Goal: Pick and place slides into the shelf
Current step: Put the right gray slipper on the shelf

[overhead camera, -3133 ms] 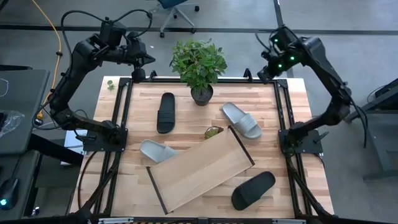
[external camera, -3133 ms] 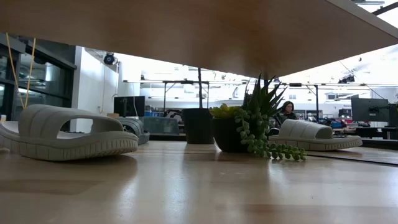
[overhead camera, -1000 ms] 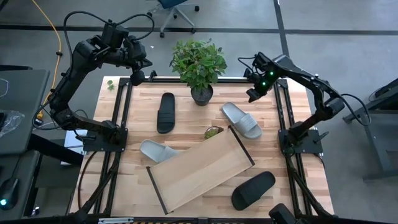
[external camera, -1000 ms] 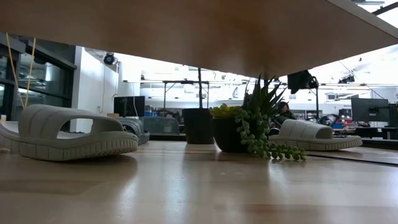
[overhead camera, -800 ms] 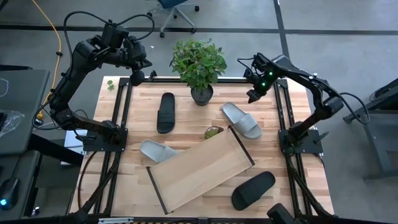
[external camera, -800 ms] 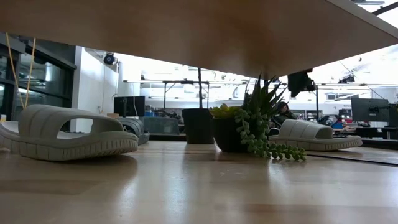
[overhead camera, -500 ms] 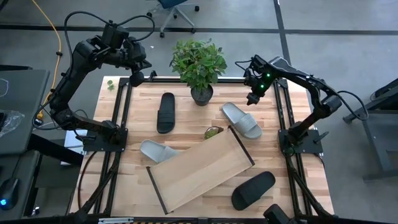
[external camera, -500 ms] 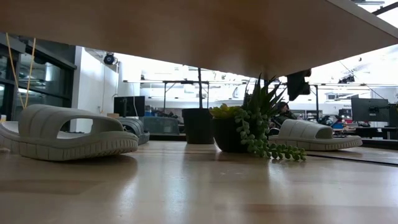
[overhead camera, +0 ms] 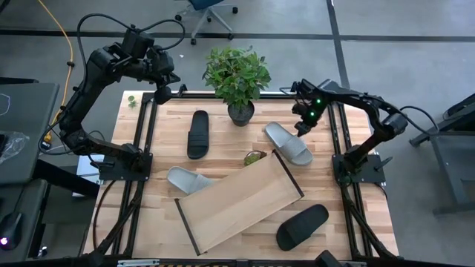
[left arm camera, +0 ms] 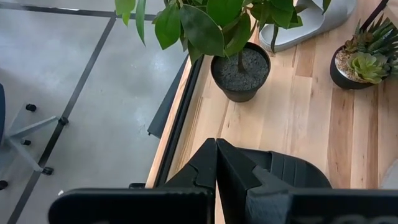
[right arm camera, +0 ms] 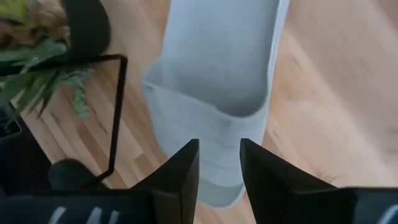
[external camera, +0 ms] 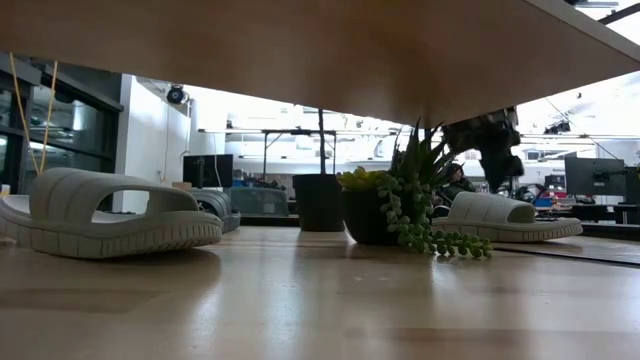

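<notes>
One grey slide lying beside the shelf — foam-light, likely springy, best pinched across the strap. Right gripper hovering above it, fingers parted, empty; left gripper clenched, idle.

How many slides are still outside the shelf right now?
4, all on the table: a black slide by the plant, a grey slide under the right gripper, a grey slide at the shelf's left end, a black slide front right.

Bare wood round the grey slide; succulent pot & shelf corner crowd its near side.
</notes>
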`<state>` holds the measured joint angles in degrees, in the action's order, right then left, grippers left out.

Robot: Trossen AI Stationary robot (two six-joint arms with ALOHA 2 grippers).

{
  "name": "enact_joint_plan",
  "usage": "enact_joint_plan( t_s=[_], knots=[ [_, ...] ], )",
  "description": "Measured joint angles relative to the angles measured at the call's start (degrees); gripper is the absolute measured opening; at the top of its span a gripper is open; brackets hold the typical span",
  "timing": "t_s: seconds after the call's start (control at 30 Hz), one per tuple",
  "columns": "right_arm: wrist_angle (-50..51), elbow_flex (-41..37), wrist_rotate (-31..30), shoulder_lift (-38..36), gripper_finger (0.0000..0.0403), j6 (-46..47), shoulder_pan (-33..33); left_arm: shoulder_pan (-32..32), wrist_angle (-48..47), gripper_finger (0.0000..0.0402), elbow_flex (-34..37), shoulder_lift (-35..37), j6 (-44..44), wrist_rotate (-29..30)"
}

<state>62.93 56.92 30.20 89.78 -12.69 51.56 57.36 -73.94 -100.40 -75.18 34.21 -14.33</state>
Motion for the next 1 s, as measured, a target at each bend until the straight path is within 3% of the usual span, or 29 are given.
enact_joint_plan(
  t_s=[0.3, 0.43, 0.63, 0.8, 1.0],
  knots=[
    [-2.71, -2.66, 0.3, -0.06, 0.0107, 7.75, 0.01, 0.0, -0.01, 0.0001, 0.0, 0.0, -0.03, 0.0],
    [2.28, -2.66, 3.84, -0.13, 0.0107, 4.68, 0.01, 0.0, -0.06, 0.0001, 0.0, 0.0, -0.03, 0.0],
    [11.17, -2.66, 3.56, -1.58, 0.0107, -1.12, -0.46, 0.0, -1.1, 0.0001, 0.0, 0.0, -0.03, 0.02],
    [6.98, -2.66, -0.9, -10.38, 0.0107, 0.78, -2.69, 0.0, -1.4, 0.0001, 0.0, 0.0, -0.03, 0.02],
    [-3.4, -4.46, -13.32, -25.78, 0.0107, 3.02, -9.02, 0.0, -1.32, 0.0001, 0.0, 0.0, 0.0, 0.88]
  ],
)
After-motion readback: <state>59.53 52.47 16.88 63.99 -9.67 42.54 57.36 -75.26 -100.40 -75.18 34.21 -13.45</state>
